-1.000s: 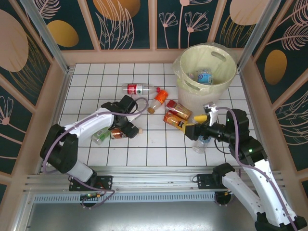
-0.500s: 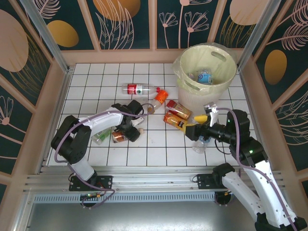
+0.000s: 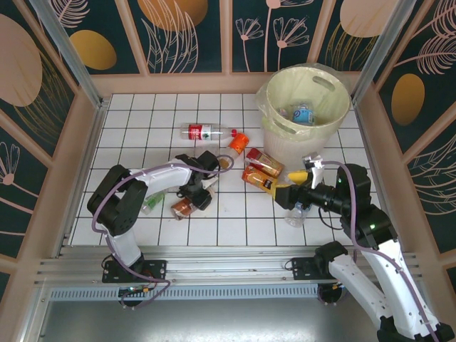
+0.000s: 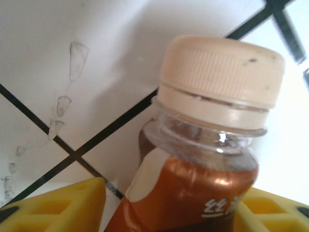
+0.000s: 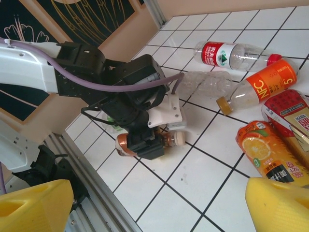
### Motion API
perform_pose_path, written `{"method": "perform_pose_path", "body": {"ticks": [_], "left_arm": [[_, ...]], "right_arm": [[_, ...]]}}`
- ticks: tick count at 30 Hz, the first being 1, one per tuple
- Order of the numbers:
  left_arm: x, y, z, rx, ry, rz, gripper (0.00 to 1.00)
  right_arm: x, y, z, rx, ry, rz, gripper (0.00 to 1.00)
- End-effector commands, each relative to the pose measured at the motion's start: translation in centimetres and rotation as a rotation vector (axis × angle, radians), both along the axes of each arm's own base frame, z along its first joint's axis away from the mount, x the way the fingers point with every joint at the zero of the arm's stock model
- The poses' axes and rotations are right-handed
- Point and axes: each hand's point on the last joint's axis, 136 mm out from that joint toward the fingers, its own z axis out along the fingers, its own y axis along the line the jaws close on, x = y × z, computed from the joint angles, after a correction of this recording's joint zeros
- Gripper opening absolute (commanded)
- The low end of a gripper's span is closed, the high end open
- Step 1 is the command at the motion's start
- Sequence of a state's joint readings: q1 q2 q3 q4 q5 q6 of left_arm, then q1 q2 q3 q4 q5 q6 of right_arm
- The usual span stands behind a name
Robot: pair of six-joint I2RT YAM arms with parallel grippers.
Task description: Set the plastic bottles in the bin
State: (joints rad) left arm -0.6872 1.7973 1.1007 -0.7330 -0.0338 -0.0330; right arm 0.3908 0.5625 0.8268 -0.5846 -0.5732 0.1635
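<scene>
Left jaws [image 5: 145, 145]: low on the white-tiled worktop [image 3: 235, 214], one yellow finger [image 4: 53, 205] on each side of a brown bottle [image 4: 193, 193] that lies on its side. Its cream cap [image 4: 219, 72] points away from the wrist. Cannot tell whether the fingers pinch the bottle or only flank it.

Right jaws [image 5: 154, 208]: wide apart, nothing between them, aimed leftward over the tiles. A clear bottle [image 3: 296, 214] lies beneath this wrist.

A green-labelled bottle [image 3: 149, 205] lies just beside the left arm's forearm, inside the elbow's bend.

Mid-worktop, just ahead of the right jaws: an orange juice carton [image 5: 263, 150] and a red-labelled carton [image 5: 289, 113] lie side by side, touching or nearly so. Next out is an orange bottle marked NFC [image 5: 263, 87]. A crumpled clear bottle [image 5: 207, 83] lies by its cap end.

Further out: a clear bottle with a red label [image 3: 205, 131], its cap end right beside the NFC bottle.

Far right corner: the pale-yellow bin [image 3: 285, 146], upright, clear liner folded over the rim. A blue-labelled bottle [image 3: 303, 112] lies inside.
</scene>
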Motion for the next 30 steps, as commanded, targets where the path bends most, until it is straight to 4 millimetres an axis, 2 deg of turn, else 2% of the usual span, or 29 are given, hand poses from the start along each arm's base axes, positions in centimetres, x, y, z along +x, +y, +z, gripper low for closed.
{"method": "perform_pose_path", "body": {"ticks": [1,3,8,9,11,14,18,22,25,30], "left_arm": [[1.1,-2.2,0.7,-0.093,-0.027,0.035,0.49],[1.4,-3.5,1.6,-0.162,-0.037,0.037,0.44],[3.2,-7.1,5.5,-0.358,-0.118,0.038,0.44],[3.7,-8.0,7.5,-0.422,-0.153,0.033,0.44],[4.4,-9.6,9.9,-0.519,-0.183,0.028,0.44],[5.3,-12.3,14.6,-0.692,-0.227,0.024,0.44],[6.2,-15.6,22.5,-0.95,-0.261,0.035,0.43],[7.5,-18.0,29.7,-1.17,-0.296,0.047,0.44],[8.2,-19.3,35.0,-1.338,-0.332,0.037,0.45],[10.5,-20.2,41.7,-1.528,-0.435,0.08,0.47]], "right_arm": [[0.0,-0.2,-0.1,0.003,-0.006,-0.02,0.92],[0.2,-0.6,0.1,0.0,-0.02,-0.044,0.91],[0.1,-1.1,0.9,0.012,-0.066,-0.073,0.91],[0.0,-1.2,1.0,0.017,-0.077,-0.077,0.91],[-0.1,-1.4,1.5,0.027,-0.102,-0.091,0.91],[-0.1,-2.1,2.3,0.046,-0.14,-0.132,0.91],[0.1,-3.3,3.2,0.077,-0.197,-0.211,0.91],[0.4,-4.6,4.0,0.116,-0.246,-0.296,0.91],[0.9,-5.6,3.8,0.136,-0.264,-0.367,0.91],[1.2,-6.3,3.4,0.149,-0.271,-0.417,0.91]]}}
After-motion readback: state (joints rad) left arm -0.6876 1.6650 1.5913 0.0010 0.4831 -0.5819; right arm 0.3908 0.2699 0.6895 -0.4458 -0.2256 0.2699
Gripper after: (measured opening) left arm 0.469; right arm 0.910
